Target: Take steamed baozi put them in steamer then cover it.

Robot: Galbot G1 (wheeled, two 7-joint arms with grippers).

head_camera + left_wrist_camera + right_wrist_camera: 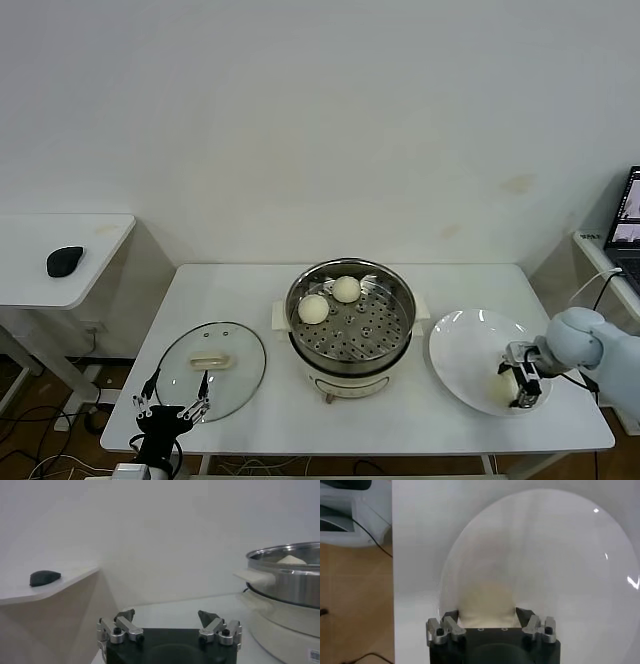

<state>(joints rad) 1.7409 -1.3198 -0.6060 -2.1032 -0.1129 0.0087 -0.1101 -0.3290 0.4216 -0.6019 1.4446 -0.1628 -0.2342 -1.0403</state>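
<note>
On plate: our right gripper (pixel 522 384) is closing on a pale cream round bun (pixel 486 598) on the flat white plate (pixel 465 345).
Steamer: shiny steel pot (pixel 349 317) holds two buns.
Next: we lift, carry across.
Left gripper (pixel 170 400): open, idle by the clear glass lid (pixel 212 369).

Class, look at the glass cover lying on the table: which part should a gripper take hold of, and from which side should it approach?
Grip the cream rectangular handle at the centre of the cover, coming straight down from above. The cover lies flat, so the raised handle is the only part jaws can close on; the thin rim sits against the table. The left gripper, open, is nearest.
</note>
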